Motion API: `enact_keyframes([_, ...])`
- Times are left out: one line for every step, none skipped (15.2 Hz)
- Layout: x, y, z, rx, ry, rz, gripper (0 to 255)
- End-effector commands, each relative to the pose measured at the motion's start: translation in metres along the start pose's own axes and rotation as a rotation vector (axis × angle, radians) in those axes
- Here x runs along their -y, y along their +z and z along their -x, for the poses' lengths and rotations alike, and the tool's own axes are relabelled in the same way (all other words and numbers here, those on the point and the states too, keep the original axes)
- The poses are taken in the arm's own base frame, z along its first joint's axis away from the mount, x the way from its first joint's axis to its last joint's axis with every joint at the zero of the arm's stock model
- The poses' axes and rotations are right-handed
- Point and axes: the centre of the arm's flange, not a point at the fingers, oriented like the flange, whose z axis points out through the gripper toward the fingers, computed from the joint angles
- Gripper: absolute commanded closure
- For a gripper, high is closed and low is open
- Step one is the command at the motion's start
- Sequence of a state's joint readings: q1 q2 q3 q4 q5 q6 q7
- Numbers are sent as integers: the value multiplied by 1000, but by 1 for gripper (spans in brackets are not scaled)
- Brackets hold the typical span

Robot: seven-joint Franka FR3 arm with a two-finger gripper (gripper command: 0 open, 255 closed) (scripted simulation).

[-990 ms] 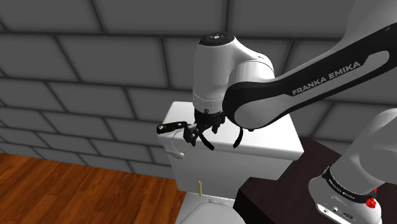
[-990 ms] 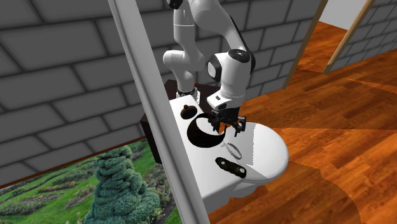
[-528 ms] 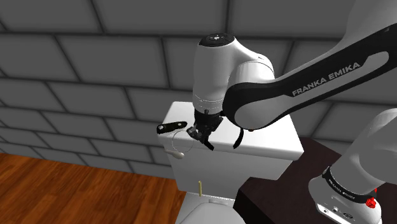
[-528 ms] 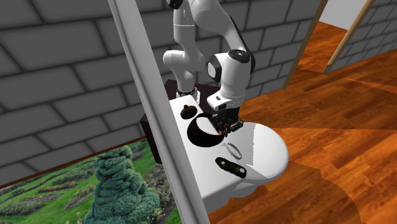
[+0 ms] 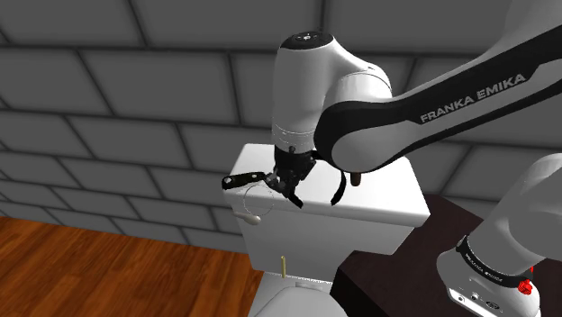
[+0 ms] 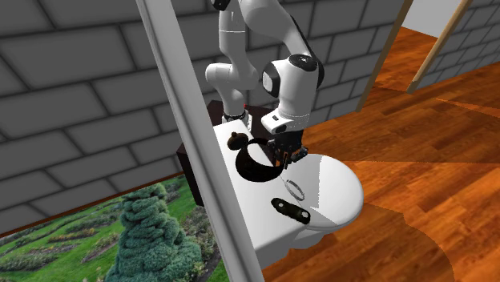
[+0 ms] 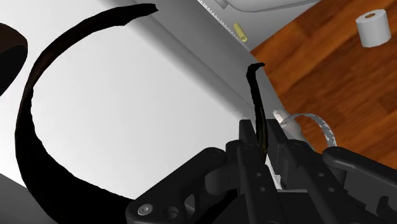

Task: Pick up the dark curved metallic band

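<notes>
- Claw (image 5: 290,185) is closed on the dark curved band (image 7: 25,127). In the wrist view the two fingers (image 7: 245,147) pinch one thin end of it.
- The band is an open arc. The rest of it sweeps away from the claw over the white toilet tank lid (image 5: 387,205). Cannot tell whether the free part touches the lid.
- In the shoulder view the claw points down over the lid's left half.
- A small black elongated object (image 5: 240,180) lies at the lid's left end in the shoulder view, just beside the claw.
- A silver ring (image 6: 296,190) lies on the lid between the claw and the black object.
- A dark knob-shaped object (image 6: 235,141) sits on the lid beyond the band, toward the stand.
- A white paper roll (image 7: 373,28) stands on the wood floor (image 6: 417,160).
- A grey block wall (image 5: 135,81) is behind the tank.
</notes>
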State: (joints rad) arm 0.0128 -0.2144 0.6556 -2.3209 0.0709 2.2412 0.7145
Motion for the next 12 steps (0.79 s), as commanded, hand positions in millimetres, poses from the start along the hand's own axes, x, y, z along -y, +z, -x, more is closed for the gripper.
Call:
enact_keyframes([0, -11, -1, 0, 0, 0, 255])
enact_keyframes([0, -16, -1, 0, 0, 0, 255])
enact_keyframes([0, -21, -2, 0, 0, 0, 255])
enact_keyframes([0, -26, -3, 0, 0, 0, 255])
enact_keyframes([0, -32, -3, 0, 0, 0, 255])
enact_keyframes([0, -37, -4, 0, 0, 0, 255])
enact_keyframes([0, -42, -5, 0, 0, 0, 255])
enact_keyframes([0, -47, -5, 0, 0, 0, 255])
enact_keyframes([0, -53, -6, 0, 0, 0, 255])
enact_keyframes([0, -58, -6, 0, 0, 0, 255])
enact_keyframes([0, -59, -7, 0, 0, 0, 255])
enact_keyframes([0, -59, -7, 0, 0, 0, 255])
